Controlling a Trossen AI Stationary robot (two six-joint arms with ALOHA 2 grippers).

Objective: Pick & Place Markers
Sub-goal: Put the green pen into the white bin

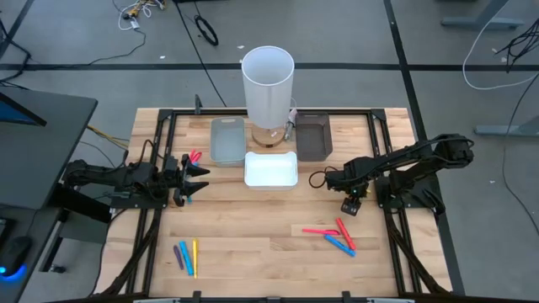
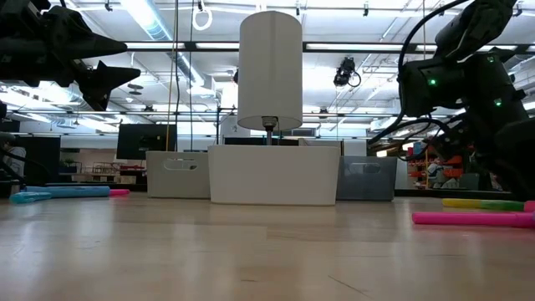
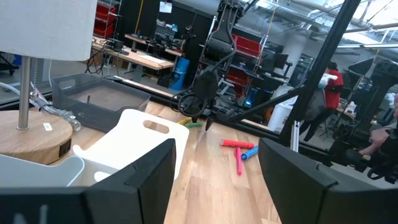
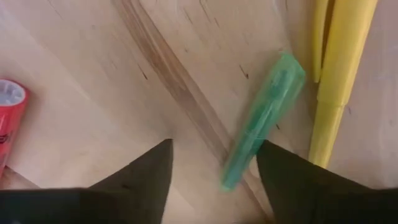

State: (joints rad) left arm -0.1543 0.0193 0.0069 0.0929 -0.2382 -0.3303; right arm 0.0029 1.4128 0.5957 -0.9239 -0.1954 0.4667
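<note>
Just right of the white tray (image 1: 271,170), a green marker (image 4: 261,118) lies flat beside a yellow marker (image 4: 339,87). The right gripper (image 4: 211,163) straddles it, jaws apart, seemingly to pinch it; the left gripper (image 1: 195,179) waits left of the tray, jaws apart.

A tall white cylinder (image 1: 268,80) on a round wooden base (image 3: 31,134) stands at the middle of the far edge of the light wooden tabletop (image 1: 253,227). A pale grey rectangular plastic tray (image 1: 226,140) sits just to its left and a dark grey rectangular tray (image 1: 313,136) just to its right. A white rectangular tray (image 1: 270,169) lies just in front of the base. Loose cables (image 1: 202,25) trail over the grey floor beyond.
</note>
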